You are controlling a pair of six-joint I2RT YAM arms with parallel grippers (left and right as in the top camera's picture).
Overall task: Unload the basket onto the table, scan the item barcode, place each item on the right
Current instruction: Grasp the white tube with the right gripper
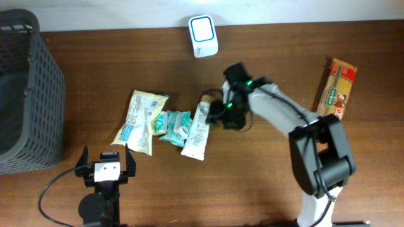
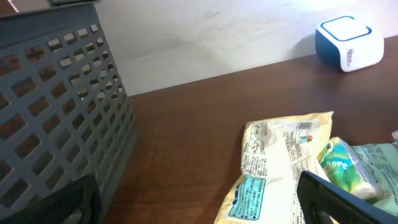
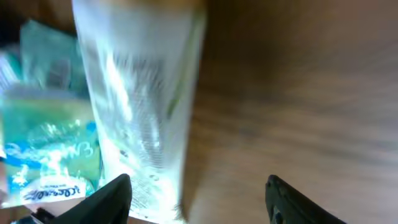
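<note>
Broadly, a brown wooden table (image 1: 265, 189) carries everything. The grey basket (image 1: 25, 94) stands at its left edge, well apart from the rest. The right arm (image 1: 284, 113) reaches from the near right edge toward the middle. An orange pasta pack (image 1: 336, 88) lies alone on the far right.

Left of centre several packs lie in a row — a cream pouch (image 1: 140, 121), teal packets (image 1: 173, 124) touching it, then a long white pouch (image 1: 199, 131) against the teal ones. The right gripper (image 1: 218, 116) is just at the white pouch's right edge. In the wrist view its fingers (image 3: 115, 196) stand well apart with the white pouch's edge between them, gripping nothing.

The left gripper (image 1: 106, 154) sits near the front edge below the cream pouch, jaws wide and empty. The white scanner (image 1: 203, 36) rests at the table's far edge — well apart from the white pouch.
</note>
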